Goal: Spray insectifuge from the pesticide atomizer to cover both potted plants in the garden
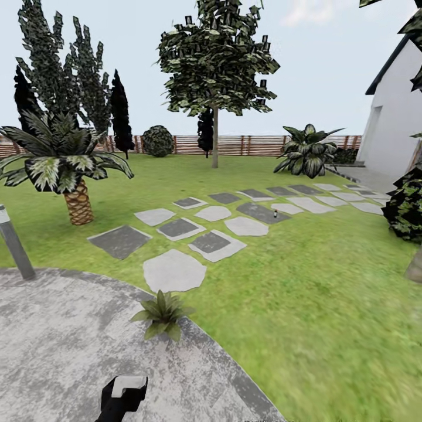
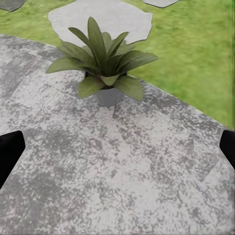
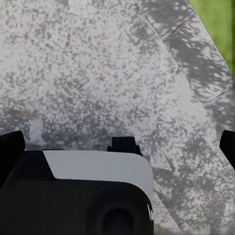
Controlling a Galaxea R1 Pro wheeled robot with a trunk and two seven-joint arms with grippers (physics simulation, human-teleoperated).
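The garden (image 1: 305, 275) spreads wide in the head view: a green lawn running back to a brown slat fence (image 1: 246, 145) at twelve o'clock, with a white house (image 1: 392, 117) at two o'clock and a tall leafy tree (image 1: 214, 64) just in front of the fence. Grey stepping stones (image 1: 211, 225) trail from the centre out toward two o'clock. A palm (image 1: 61, 161) with a scaly brown trunk stands at ten o'clock, and a grey bollard lamp (image 1: 14, 243) leans at nine o'clock on the rim of the round paved patio (image 1: 64, 346), which takes up the seven o'clock corner. One potted plant (image 1: 162, 314) sits at the patio's edge, just beside the nearest stepping stone. Far out among the stones at about one o'clock is a tiny dark upright speck, probably the pesticide atomizer (image 1: 275, 214), too small to make out clearly. The left wrist view adds what the head view cannot: the potted plant (image 2: 104, 63) up close, broad green leaves over a small grey pot resting on the paving, with the left hand (image 2: 117, 147) released, its dark fingertips (image 2: 10, 152) spread wide at either edge and nothing between them. The right wrist view looks down on speckled paving, where the right hand (image 3: 117, 147) is likewise released above part of the robot's own black-and-white body (image 3: 88, 196).
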